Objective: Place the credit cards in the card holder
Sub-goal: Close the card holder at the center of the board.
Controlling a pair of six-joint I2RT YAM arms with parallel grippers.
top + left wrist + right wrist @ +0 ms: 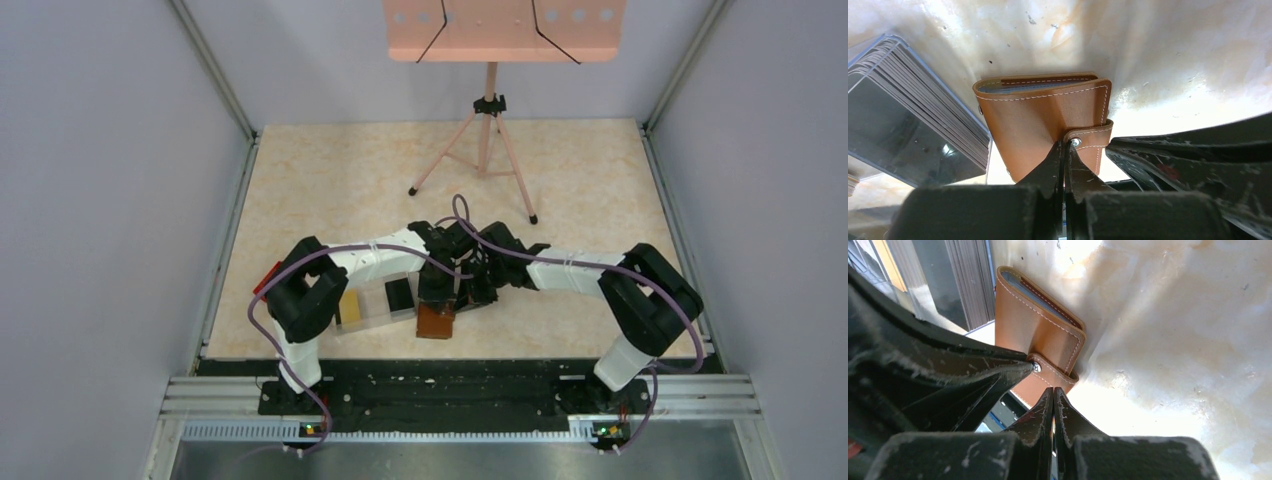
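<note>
Pressing at the snap tab (pixel 1093 134), the left gripper (pixel 1066 145) was pinched shut, probably to pry the wallet (pixel 1043 120) open. The right gripper (pixel 1054 393), also shut and holding nothing, sat by the wallet's edge, perhaps bracing it. The wallet lay closed beside the tray (pixel 372 306), which held yellow and black cards (pixel 399 294).

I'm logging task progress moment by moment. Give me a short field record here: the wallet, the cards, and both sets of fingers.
card holder: folded shut on the table, snap tab wrapped over its edge
cards: yellow cards and black cards sit in the clear tray beside the holder
left fingers: shut, tips at the tab's snap
right fingers: shut, tips at the holder's edge just below the tab
progress: no card held, holder not yet opened
</note>
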